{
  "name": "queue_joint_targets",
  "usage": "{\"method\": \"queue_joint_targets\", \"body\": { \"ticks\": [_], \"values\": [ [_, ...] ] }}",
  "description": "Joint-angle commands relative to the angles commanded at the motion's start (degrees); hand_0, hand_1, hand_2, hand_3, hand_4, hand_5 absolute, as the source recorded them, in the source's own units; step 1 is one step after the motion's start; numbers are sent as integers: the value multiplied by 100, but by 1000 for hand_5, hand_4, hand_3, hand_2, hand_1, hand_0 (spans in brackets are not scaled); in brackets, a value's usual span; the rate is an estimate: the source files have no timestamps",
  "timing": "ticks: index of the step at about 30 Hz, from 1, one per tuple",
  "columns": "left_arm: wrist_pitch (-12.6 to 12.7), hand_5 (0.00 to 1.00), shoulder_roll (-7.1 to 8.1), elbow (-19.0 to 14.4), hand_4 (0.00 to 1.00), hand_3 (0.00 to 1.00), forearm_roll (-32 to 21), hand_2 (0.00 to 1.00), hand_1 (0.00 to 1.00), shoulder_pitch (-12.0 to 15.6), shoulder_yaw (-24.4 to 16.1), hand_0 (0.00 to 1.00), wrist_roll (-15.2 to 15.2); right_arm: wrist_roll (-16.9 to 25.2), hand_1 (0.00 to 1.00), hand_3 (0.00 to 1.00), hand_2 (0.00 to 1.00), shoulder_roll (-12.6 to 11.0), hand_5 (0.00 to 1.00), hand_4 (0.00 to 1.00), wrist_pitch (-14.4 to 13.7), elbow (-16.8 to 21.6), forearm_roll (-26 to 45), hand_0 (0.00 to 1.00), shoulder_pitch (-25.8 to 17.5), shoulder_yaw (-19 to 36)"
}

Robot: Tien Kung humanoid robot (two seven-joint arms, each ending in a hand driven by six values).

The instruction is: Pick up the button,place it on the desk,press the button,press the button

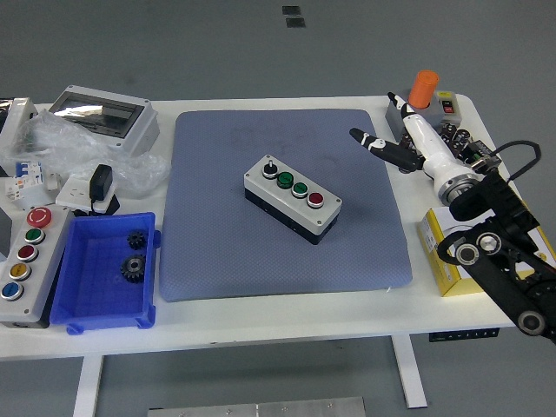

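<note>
A grey button box (291, 197) with a black selector knob, two green buttons and one red button lies at an angle in the middle of the blue mat (217, 252). My right hand (387, 130) hovers above the mat's far right corner, well to the right of the box. Its fingers (369, 142) are spread and hold nothing. The right arm (491, 252) comes in from the lower right. The left arm is out of view.
A blue bin (87, 304) with two black gears stands at the left front. A long grey button panel (22, 261) lies at the left edge. A clear-lidded enclosure (109, 113), plastic bags and a charger (100, 187) are at far left. An orange cylinder (424, 87) and yellow box (443, 252) are at right.
</note>
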Motion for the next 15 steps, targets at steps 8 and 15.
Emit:
{"method": "queue_joint_targets", "body": {
  "ticks": [8, 15],
  "values": [
    [17, 187, 24, 0, 539, 578, -19, 509, 540, 32, -8, 596, 31, -904, 998, 998, 998, 428, 775, 998, 995, -191, -561, 998, 775, -623],
    [33, 185, 42, 0, 539, 578, -2, 509, 541, 47, -30, 596, 62, -904, 998, 998, 998, 652, 786, 998, 1568, -213, -293, 998, 1193, -961]
  ]
}}
